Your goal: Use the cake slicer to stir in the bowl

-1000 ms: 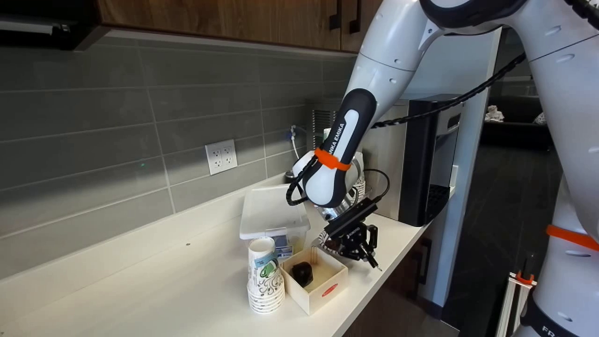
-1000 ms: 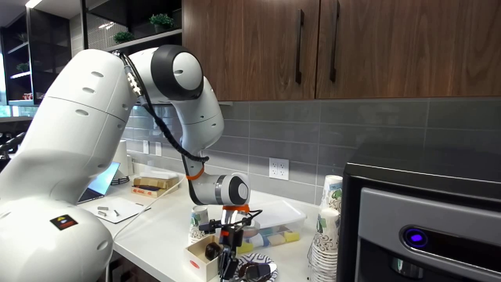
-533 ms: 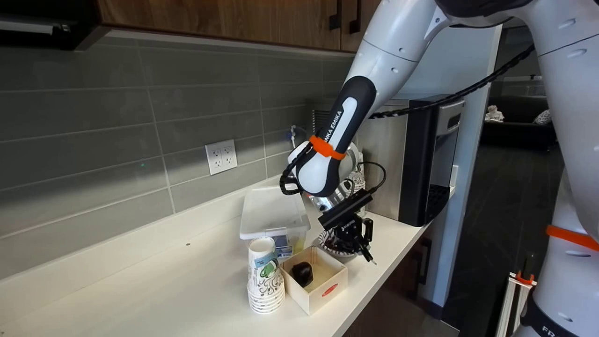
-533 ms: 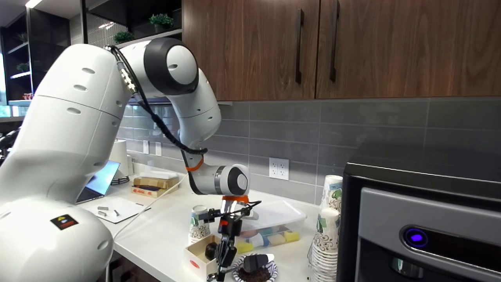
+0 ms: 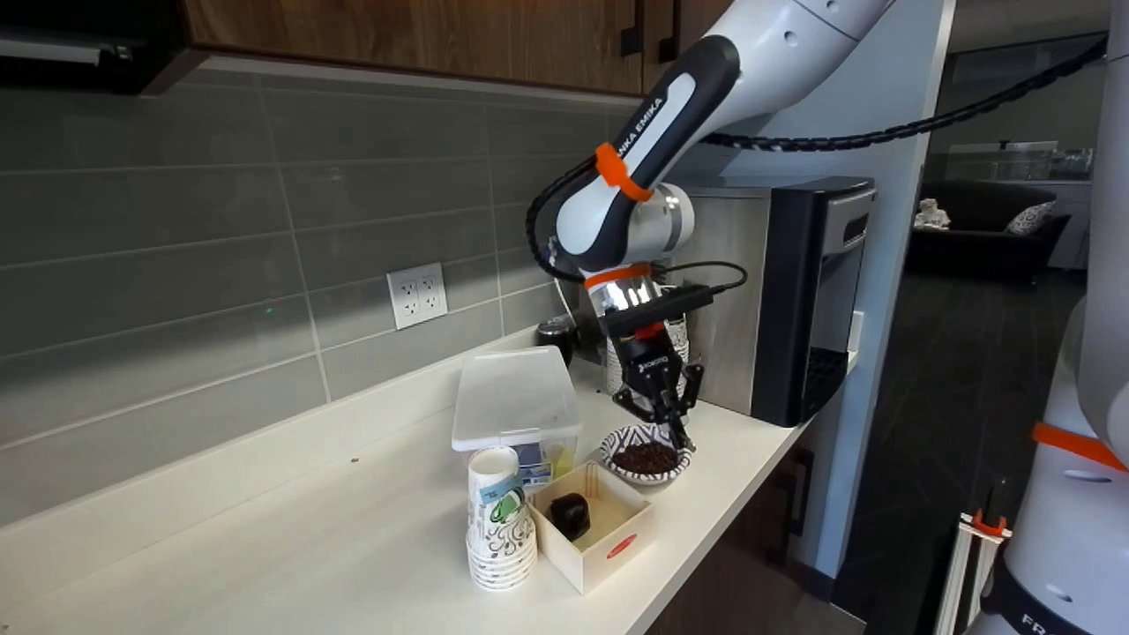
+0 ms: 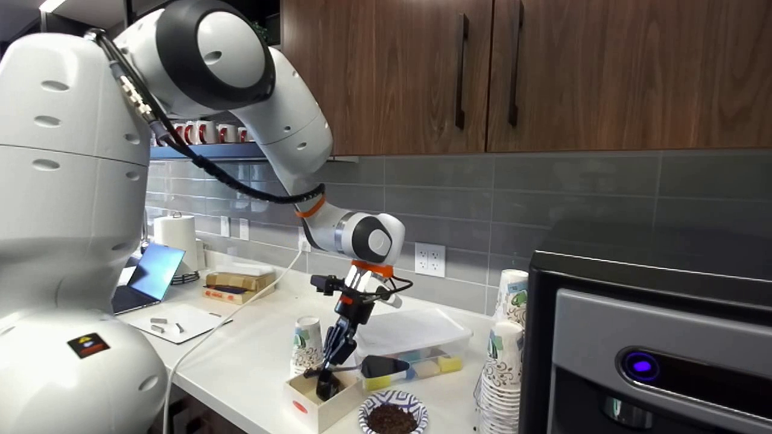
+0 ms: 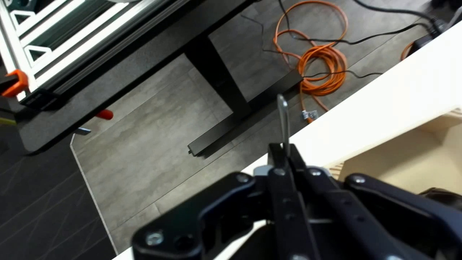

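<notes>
The bowl is a round patterned bowl [image 5: 628,437] with dark brown loose stuff [image 5: 648,459] inside. It stands on the counter and also shows in an exterior view [image 6: 391,397]. My gripper [image 6: 327,372] is shut on the thin handle of the cake slicer. The slicer's dark flat blade [image 6: 384,366] sticks out sideways, apparently above the bowl's level. In the wrist view my gripper [image 7: 285,150] pinches the handle, and the metal handle end [image 7: 284,119] sticks out past the fingertips. In an exterior view my gripper [image 5: 677,432] overlaps the bowl's rim and hides the blade.
A light wooden box [image 5: 622,540] with a dark object [image 5: 569,516] stands beside the bowl. Stacked paper cups [image 5: 498,529] and a lidded clear container [image 5: 516,397] are close by. A dispenser [image 5: 811,300] and more cups [image 6: 503,361] stand on the far side.
My gripper has risen with the slicer and turned more upright. The blade has moved up from in front of the bowl, which now shows uncovered in both exterior views.
</notes>
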Available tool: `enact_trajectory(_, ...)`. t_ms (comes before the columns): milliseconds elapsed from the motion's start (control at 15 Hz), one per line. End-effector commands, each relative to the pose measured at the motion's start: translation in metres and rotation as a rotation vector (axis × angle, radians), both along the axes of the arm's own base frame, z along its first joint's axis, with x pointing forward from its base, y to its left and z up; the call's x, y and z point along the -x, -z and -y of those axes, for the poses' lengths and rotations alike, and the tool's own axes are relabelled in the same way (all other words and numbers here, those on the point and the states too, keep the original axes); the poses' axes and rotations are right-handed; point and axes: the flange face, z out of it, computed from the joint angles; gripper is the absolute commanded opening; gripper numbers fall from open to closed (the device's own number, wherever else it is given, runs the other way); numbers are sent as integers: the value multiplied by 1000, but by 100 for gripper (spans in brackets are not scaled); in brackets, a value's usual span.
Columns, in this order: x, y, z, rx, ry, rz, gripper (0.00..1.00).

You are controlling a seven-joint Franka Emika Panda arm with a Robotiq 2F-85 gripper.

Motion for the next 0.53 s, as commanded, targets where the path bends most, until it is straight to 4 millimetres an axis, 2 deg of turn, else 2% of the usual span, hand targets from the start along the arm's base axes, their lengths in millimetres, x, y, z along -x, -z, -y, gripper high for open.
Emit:
enact_trajectory(0, 11, -24, 30, -185, 78, -2, 1)
enact_trajectory(200, 16, -16, 53, -326, 140, -25, 1)
enact_trajectory(467, 16, -1, 66, -472, 195, -36, 1)
